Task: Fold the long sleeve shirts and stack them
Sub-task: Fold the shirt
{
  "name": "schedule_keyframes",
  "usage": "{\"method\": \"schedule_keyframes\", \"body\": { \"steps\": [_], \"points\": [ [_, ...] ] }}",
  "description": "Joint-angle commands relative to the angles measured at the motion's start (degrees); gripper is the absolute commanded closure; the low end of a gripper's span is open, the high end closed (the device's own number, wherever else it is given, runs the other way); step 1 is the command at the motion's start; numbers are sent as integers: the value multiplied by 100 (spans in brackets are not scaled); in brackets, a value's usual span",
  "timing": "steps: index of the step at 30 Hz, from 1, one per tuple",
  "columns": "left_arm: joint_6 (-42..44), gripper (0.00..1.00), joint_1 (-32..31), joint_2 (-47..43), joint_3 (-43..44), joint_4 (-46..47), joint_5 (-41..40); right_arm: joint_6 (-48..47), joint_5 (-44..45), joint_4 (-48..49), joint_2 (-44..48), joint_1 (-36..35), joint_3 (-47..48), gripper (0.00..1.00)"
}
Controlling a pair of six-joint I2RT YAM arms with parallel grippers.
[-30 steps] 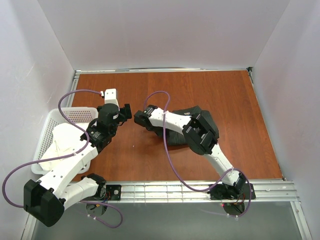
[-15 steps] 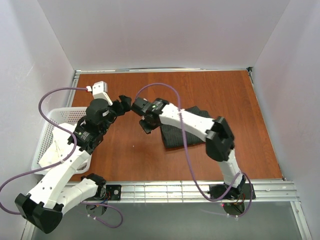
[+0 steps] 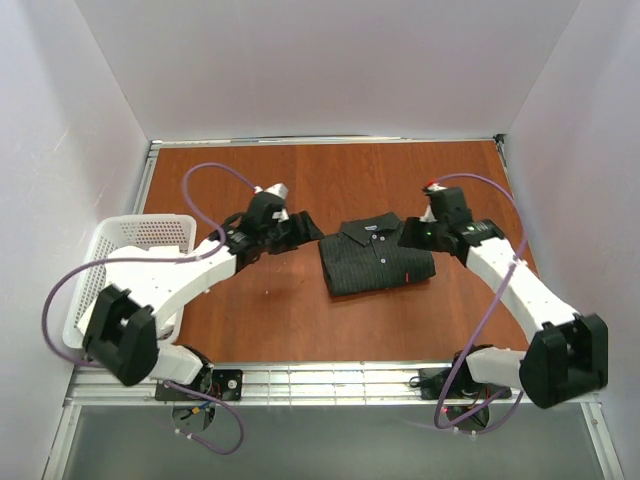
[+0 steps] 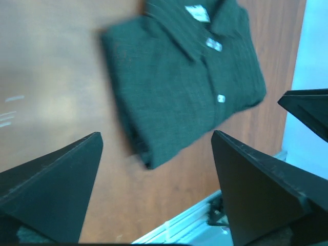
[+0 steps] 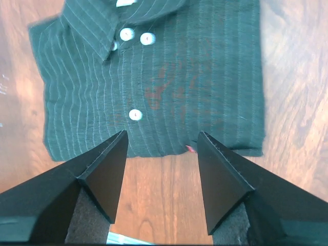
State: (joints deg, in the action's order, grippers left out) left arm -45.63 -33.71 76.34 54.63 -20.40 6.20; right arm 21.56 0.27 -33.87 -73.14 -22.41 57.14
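One long sleeve shirt (image 3: 375, 260), near-black with pale pinstripes, lies folded into a neat rectangle in the middle of the wooden table, collar and white buttons facing up. My left gripper (image 3: 303, 230) hovers just left of it, open and empty. In the left wrist view the shirt (image 4: 184, 77) lies ahead of the wide-spread left gripper (image 4: 156, 134). My right gripper (image 3: 413, 236) is at the shirt's right edge, open with nothing held. In the right wrist view the right gripper (image 5: 162, 133) frames the shirt's (image 5: 154, 77) hem, near a tiny red tag (image 5: 189, 149).
A white plastic basket (image 3: 160, 230) holding pale cloth (image 3: 115, 290) stands at the table's left edge. A metal rail (image 3: 400, 375) runs along the near edge. White walls close in the back and both sides.
The right arm swung from the shirt's left side over to its right, uncovering the folded shirt. The left gripper moved right and lower, toward the shirt's left edge. Both grippers hold nothing.
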Motion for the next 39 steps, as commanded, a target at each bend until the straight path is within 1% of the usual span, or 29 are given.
{"method": "schedule_keyframes", "body": {
  "steps": [1,2,3,6,8,10,11,13,14,19,21,25,27,29,30,31,32,33,34,35,37,39],
  "points": [
    [-324,20,-486,696,897,563,216,251,-1336,1189,748,649,-571,49],
    [-411,22,-617,881,1005,633,85,278,-1554,1355,940,903,-669,49],
    [-499,23,-662,1248,1058,712,57,304,-1644,1426,1012,1019,-757,49],
    [-851,29,-750,1603,1050,1186,-13,401,-1960,1811,1276,1265,-1134,49],
    [-1061,33,-847,1814,814,1643,-74,515,-2180,2206,1407,1362,-1476,49],
    [-1176,34,-891,1981,585,2012,-215,621,-2416,2515,1496,1406,-1697,49],
    [-1246,35,-891,2034,340,2005,-241,743,-2514,2656,1505,1433,-1915,50],
    [-1387,38,-900,2113,75,2303,-434,849,-2750,3086,1479,1442,-2101,49],
    [-1448,43,-891,2114,-265,2382,-479,945,-2813,3236,1461,1450,-2259,49],
    [-1695,46,-900,2026,-1182,2804,-549,1271,-3076,4158,1409,1450,-2796,50],
    [-1704,48,-891,1973,-1480,2919,-706,1359,-3103,4291,1347,1450,-2919,50],
    [-1730,49,-891,1982,-1771,3016,-725,1588,-3244,4984,1215,1450,-3192,50],
    [-1730,51,-891,1903,-1842,3016,-681,1632,-3183,5100,1154,1451,-3262,51],
    [-1669,51,-891,1693,-1851,2999,-681,1632,-3217,5109,1127,1450,-3236,52],
    [-1608,50,-891,1413,-1825,2868,-742,1597,-3253,5109,1110,1450,-3210,52],
    [-1538,46,-891,1289,-1685,2745,-812,1579,-3262,5101,1127,1450,-3184,52],
    [-1450,44,-891,1192,-1527,2569,-996,1570,-3253,5101,1144,1450,-3175,52],
    [-1406,42,-891,1060,-1369,2115,-1085,1562,-3236,5092,1188,1450,-3166,52],
    [-1344,39,-891,1024,-1011,1876,-1155,1553,-3235,5092,1206,1450,-3140,52],
    [-1213,37,-891,1015,-851,1612,-1286,1535,-3227,5092,1232,1450,-3131,52],
    [-1055,34,-891,1120,-465,1531,-1357,1500,-3227,5092,1311,1450,-3122,52],
    [-861,34,-891,1313,-165,1434,-1446,1500,-3279,5083,1312,1450,-3113,52]
  ]
}}
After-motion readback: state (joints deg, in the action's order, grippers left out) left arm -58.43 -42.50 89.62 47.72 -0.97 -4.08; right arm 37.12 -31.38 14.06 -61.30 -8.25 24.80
